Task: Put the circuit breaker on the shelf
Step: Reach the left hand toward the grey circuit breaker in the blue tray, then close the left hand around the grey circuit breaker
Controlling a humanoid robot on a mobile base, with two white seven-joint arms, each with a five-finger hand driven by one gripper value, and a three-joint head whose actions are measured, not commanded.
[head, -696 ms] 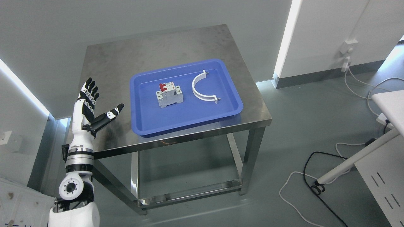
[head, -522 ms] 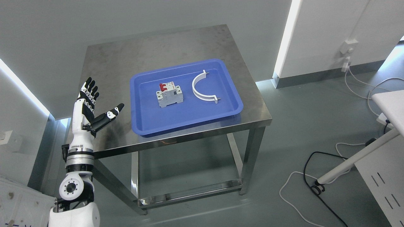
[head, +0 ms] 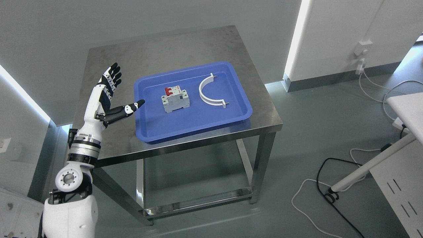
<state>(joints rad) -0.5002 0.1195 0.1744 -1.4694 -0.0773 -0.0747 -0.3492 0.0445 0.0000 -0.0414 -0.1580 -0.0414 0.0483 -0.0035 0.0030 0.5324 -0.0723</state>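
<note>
Head view: lying in blue tray (head: 211, 124) on steel table (head: 165, 46), one circuit breaker (head: 175, 99), one white curved clamp (head: 209, 94); breaker flat, long axis across tray, red toggles facing far-left; left hand (head: 107, 99) hovering beside tray, fingers spread, holding nothing

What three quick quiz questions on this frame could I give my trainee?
1. True or false: the left robot hand is gripping the circuit breaker.
2. Which item lies right of the breaker in the blue tray? A) white curved clamp B) screwdriver C) cable reel
3. Fill in: the tray rests on a steel ____.

Key:
1. False; the hand is open, beside the tray's left edge, thumb reaching over the rim.
2. A, the white curved clamp.
3. table.
</note>
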